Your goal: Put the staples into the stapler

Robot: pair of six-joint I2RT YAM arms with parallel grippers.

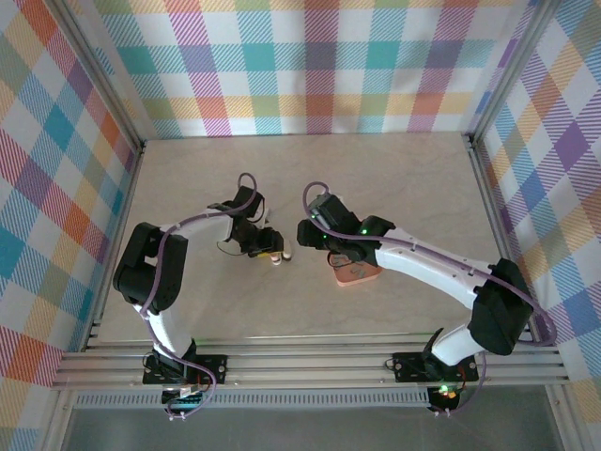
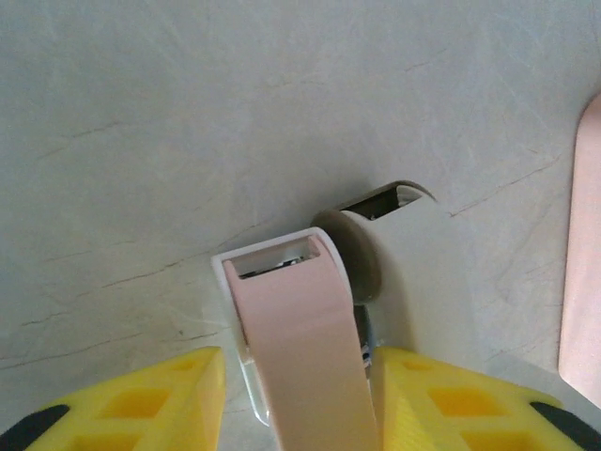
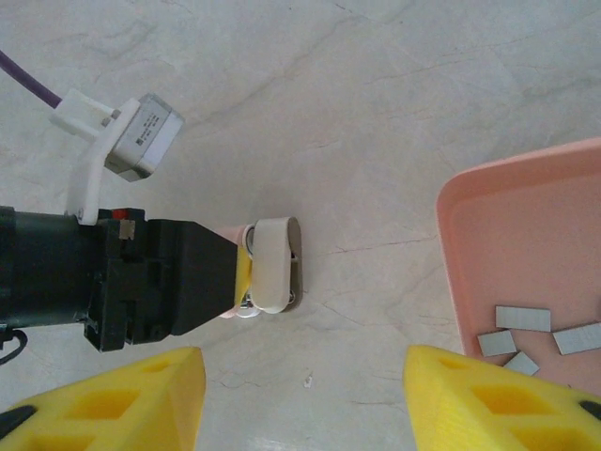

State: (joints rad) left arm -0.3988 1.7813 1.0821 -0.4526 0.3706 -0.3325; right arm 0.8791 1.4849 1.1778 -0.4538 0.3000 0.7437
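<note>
Left claw [image 2: 299, 362] brackets pink stapler [image 2: 293, 310], grip uncertain; right claw [image 3: 302, 355], spread and empty, should pinch one staple strip [image 3: 523, 318] squarely.

The walls [image 1: 319, 66] are pastel plaid, the table [image 1: 413, 188] pale veined beige, the tray [image 3: 526, 235] salmon-pink, the staples [image 3: 523, 318] grey, the stapler [image 3: 272, 258] whitish and grey, the other stapler [image 2: 300, 357] pink and white, the pads [image 3: 122, 399] yellow.

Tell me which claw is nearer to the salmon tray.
Right. The right claw hangs beside the tray, which lies just past one finger. The left claw is farther off, around the pink-topped stapler.
</note>
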